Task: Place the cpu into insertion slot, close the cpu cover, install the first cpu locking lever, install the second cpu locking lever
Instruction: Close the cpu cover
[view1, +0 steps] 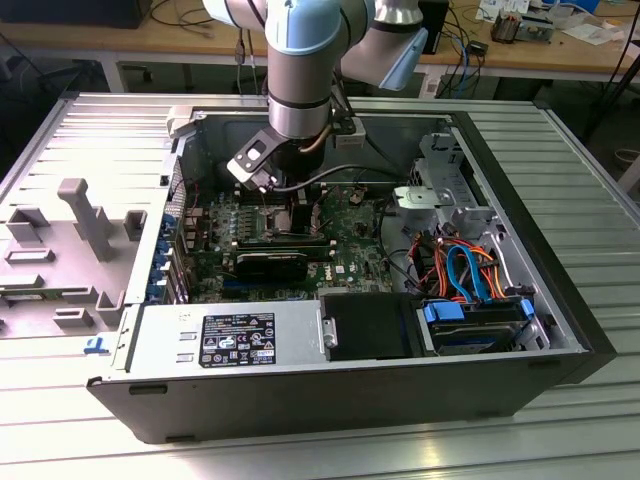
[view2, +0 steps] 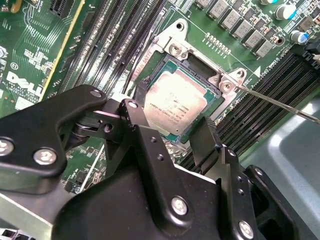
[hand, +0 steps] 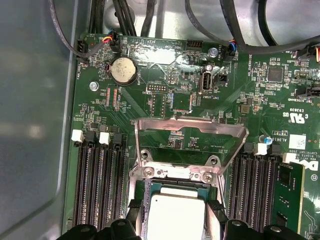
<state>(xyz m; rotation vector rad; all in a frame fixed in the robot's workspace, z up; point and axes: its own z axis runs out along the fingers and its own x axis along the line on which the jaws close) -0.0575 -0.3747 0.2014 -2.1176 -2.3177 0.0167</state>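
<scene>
Cpu (view2: 177, 107) flat in insertion slot (view2: 194, 58)

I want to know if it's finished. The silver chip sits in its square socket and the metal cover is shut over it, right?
Not quite. The chip does sit in the socket, but the cover is open, swung up and away from it, as the first wrist view shows.

A ribbed grey metal table (view1: 585, 190) lies in front; behind it stands a wooden workbench (view1: 100, 42) littered with cables (view1: 462, 50).
</scene>
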